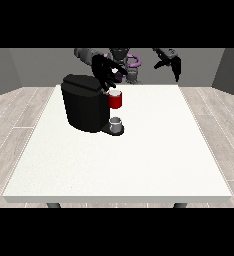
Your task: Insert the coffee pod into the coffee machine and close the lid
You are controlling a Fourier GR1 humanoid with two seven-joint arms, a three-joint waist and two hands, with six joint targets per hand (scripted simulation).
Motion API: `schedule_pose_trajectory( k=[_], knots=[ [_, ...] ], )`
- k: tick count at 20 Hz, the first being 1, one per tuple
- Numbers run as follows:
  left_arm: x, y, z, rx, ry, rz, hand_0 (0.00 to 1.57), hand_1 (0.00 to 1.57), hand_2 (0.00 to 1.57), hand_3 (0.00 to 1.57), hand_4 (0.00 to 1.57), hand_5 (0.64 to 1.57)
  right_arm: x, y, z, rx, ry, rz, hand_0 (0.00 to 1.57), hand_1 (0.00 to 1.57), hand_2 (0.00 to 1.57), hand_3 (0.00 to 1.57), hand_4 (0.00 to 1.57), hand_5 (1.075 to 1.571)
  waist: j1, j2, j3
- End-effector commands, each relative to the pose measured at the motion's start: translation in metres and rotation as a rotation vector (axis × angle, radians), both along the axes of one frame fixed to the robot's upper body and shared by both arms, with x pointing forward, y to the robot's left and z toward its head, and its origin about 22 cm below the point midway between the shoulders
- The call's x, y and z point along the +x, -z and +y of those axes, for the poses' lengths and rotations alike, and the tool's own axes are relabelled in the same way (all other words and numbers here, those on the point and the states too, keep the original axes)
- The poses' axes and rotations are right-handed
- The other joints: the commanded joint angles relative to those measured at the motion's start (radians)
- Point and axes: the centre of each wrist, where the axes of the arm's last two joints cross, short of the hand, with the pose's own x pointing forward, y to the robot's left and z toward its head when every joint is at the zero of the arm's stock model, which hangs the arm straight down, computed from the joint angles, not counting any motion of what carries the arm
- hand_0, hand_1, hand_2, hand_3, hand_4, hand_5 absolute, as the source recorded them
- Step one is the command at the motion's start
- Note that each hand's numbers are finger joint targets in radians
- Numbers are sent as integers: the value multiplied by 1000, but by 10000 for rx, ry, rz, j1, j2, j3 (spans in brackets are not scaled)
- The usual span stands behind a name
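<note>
White table (139, 165) lies mostly bare; coffee machine (84, 102) near far-left edge, both hands' finger states unclear.

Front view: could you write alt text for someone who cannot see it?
A humanoid robot's hand at the view's left hovers over a black coffee machine on a white table, just above its red part. A small grey cup sits below; the other hand hangs raised.
</note>
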Motion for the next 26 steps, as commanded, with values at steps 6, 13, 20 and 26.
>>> schedule_pose_trajectory(
  k=[6, 13, 20, 26],
  knots=[
    [11, -15, -16, 196, 925, -409, 0, 0, 0, 0, 365, 1571, -5, -60, 52, -193, -1619, -2228, 0, 0, 0, 0, 0, 1571, 1806, 520, -289],
    [21, -34, -29, -24, 1592, -974, 0, 0, 0, 0, 254, 1571, -10, -83, 34, -238, -1230, -2485, 0, 0, 0, 0, 0, 1571, 2485, 1150, -281],
    [27, -43, -19, 56, 1647, -1248, 0, 0, 0, 0, 297, 1571, -9, -94, 62, 444, -1999, -3541, 0, 0, 0, 0, 0, 1571, 2381, 1894, -297],
    [21, -61, -45, 31, 1942, -1544, 0, 0, 0, 0, 341, 1571, 7, -112, 58, 607, -2056, -3553, 0, 0, 0, 0, 0, 1571, 2362, 1871, -295]
  ],
)
